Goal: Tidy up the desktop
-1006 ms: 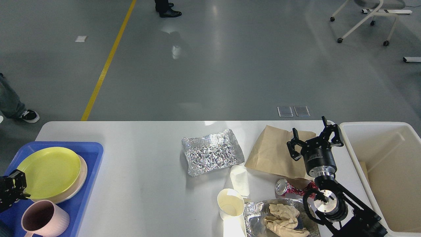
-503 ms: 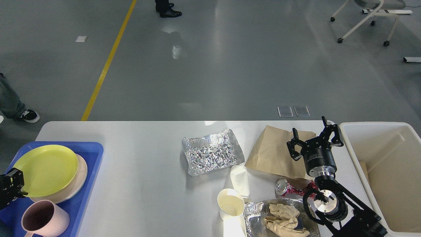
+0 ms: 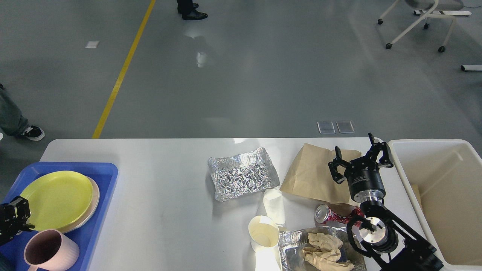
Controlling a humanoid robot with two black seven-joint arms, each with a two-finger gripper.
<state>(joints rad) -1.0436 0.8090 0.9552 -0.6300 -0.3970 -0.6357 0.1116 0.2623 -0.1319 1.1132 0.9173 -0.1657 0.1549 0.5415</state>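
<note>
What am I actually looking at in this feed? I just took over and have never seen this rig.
There is one view, from the robot's own head, looking forward and down at a white desktop. The two black arms are the robot's own. The right gripper hangs open above a brown paper bag and holds nothing. The left gripper shows only at the left edge, over a blue tray; it is too dark to tell whether it is open. On the tray lie a yellow plate, stacked on another plate, and a pink mug. On the desktop are a crumpled foil sheet, a paper cup, a crushed can and a foil tray holding crumpled paper. A cream bin stands at the right.
</note>
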